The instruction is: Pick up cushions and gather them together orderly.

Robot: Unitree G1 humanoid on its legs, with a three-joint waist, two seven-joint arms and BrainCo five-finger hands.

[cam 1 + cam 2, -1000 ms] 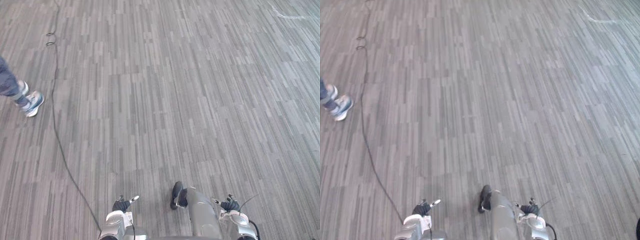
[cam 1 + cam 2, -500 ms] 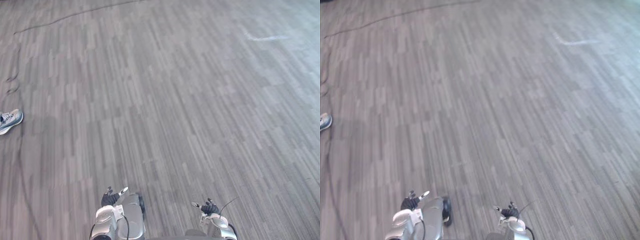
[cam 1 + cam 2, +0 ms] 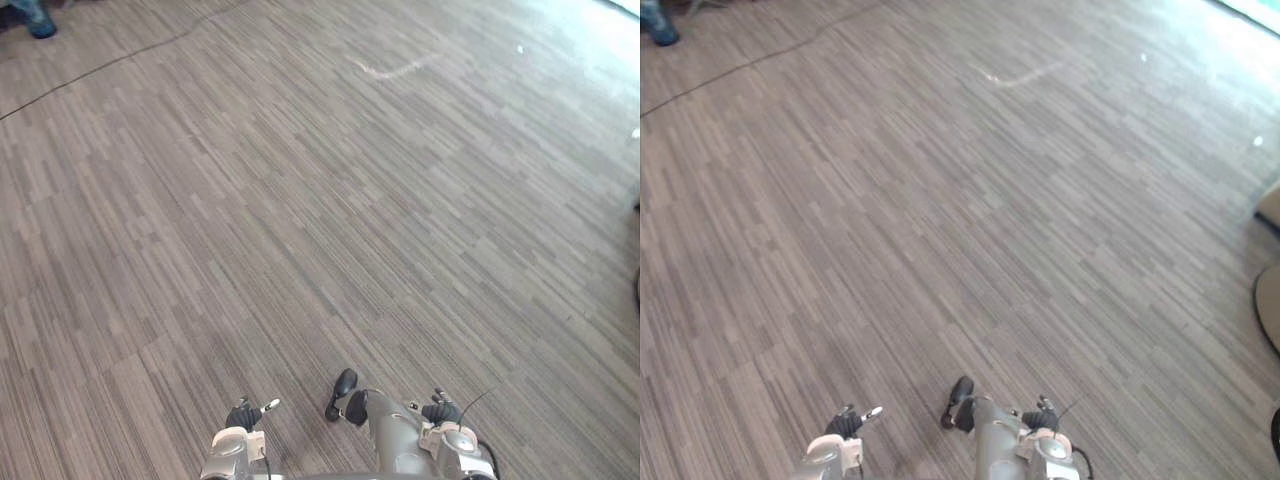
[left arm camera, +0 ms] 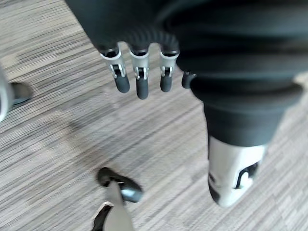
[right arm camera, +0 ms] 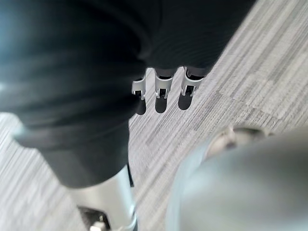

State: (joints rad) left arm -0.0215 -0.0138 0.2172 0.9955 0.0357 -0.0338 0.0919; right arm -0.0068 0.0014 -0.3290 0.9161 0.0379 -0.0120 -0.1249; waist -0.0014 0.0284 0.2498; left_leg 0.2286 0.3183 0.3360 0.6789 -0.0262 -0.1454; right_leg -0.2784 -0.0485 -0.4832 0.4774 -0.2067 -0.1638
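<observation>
My left hand point(image 4: 139, 79) hangs over the grey striped carpet with straight fingers and nothing in it. It also sits at the lower edge of the left eye view, left hand point(image 3: 243, 414). My right hand point(image 5: 164, 91) hangs the same way, fingers relaxed and empty, over the carpet; it is low in the head view too, right hand point(image 3: 443, 411). At the right edge of the right eye view, a pale beige shape point(image 3: 1270, 204) and a rounded tan shape point(image 3: 1269, 300) are cut off. I cannot tell whether they are cushions.
Grey striped carpet point(image 3: 300, 220) stretches out ahead of me. A person's blue shoe point(image 3: 34, 20) stands at the far left. A pale scuff mark point(image 3: 392, 67) lies on the floor farther off, and bright light falls on the far right corner.
The whole picture has swung, so the camera has turned. The person's shoe now sits at the top left and the beige shapes have come in at the right edge. Both hands hang as before.
</observation>
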